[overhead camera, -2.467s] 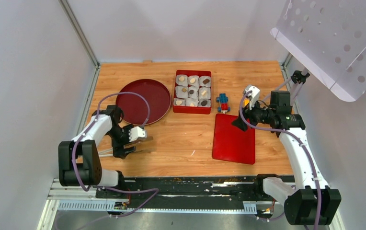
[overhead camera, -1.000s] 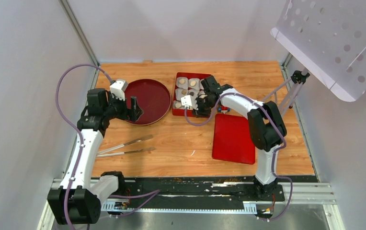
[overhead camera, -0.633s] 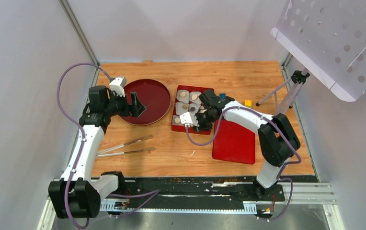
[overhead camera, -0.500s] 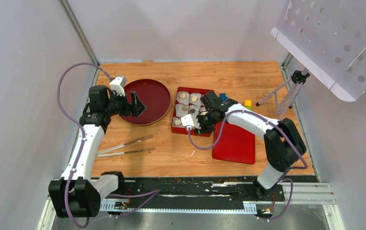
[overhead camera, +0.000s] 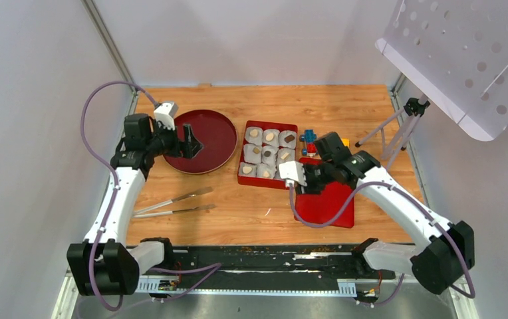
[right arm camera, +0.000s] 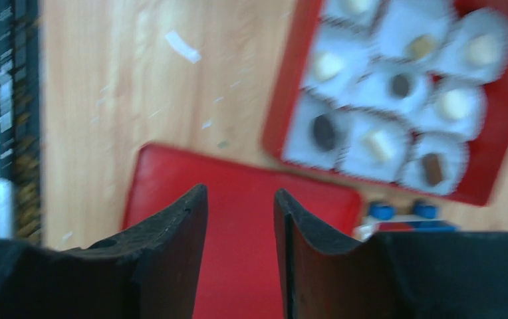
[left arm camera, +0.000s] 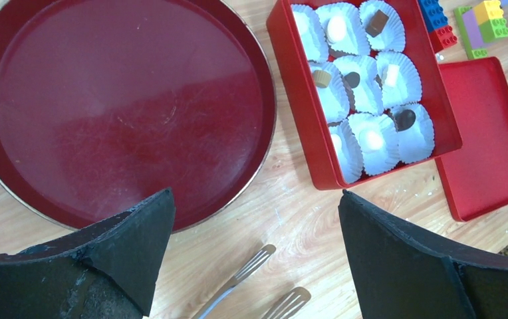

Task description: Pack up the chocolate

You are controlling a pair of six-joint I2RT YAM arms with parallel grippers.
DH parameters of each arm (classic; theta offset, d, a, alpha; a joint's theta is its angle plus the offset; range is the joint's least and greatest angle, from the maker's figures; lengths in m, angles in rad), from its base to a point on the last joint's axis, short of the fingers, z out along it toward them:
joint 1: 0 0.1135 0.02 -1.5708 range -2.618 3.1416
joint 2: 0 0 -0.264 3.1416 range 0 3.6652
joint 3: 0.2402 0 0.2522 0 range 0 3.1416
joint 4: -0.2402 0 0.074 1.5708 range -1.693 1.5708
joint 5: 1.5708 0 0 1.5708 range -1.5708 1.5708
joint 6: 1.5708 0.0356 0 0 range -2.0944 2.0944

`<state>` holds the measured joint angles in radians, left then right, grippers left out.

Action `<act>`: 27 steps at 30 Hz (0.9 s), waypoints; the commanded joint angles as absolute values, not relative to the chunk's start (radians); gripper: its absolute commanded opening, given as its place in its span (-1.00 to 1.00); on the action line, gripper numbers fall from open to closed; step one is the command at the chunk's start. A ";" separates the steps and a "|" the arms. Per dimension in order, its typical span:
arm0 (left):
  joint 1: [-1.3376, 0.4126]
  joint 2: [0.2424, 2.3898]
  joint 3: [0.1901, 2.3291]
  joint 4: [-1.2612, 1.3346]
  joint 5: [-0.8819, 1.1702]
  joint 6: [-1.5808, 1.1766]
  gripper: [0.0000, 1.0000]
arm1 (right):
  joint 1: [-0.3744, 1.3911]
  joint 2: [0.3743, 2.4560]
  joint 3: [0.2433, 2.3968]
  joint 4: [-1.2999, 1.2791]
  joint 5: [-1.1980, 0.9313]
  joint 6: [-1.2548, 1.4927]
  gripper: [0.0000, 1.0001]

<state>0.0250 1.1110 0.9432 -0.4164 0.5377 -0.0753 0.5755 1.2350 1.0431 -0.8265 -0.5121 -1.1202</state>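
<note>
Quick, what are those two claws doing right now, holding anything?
Left gripper: jaws wide open, empty, above the round red tray.
Right gripper: jaws slightly open, empty, above the flat red lid.

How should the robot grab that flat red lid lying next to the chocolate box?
Probably by one edge. The red lid lies flat on the table, so there's nothing to pinch in its middle. Its near edge is clear of the box, so come in from that side and pinch the rim.

Chocolate (left arm camera: 405, 119) lies in cups (left arm camera: 304, 30) inside the box (left arm camera: 299, 100), plate (left arm camera: 125, 106) on its left (lid (left arm camera: 497, 133) right, perhaps touching).
</note>
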 commanded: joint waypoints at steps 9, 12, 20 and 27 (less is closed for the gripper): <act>0.010 1.162 1.035 -0.389 0.611 -0.053 0.90 | 0.575 1.172 0.800 -1.056 -0.482 -1.209 -0.25; 0.011 1.161 1.044 -0.389 0.619 -0.050 0.85 | 0.574 1.179 0.757 -1.016 -0.490 -1.221 -0.27; 0.011 1.149 1.095 -0.434 0.612 0.066 0.78 | 0.575 1.231 0.667 -0.864 -0.426 -1.163 -0.39; -0.039 1.139 1.117 -0.470 0.610 0.123 0.76 | 0.575 1.262 0.621 -0.767 -0.389 -1.129 -0.46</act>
<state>-0.0250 1.1614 1.0786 -0.4541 0.5945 0.0681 0.5728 1.2575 0.6395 -0.8543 -0.4053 -1.1450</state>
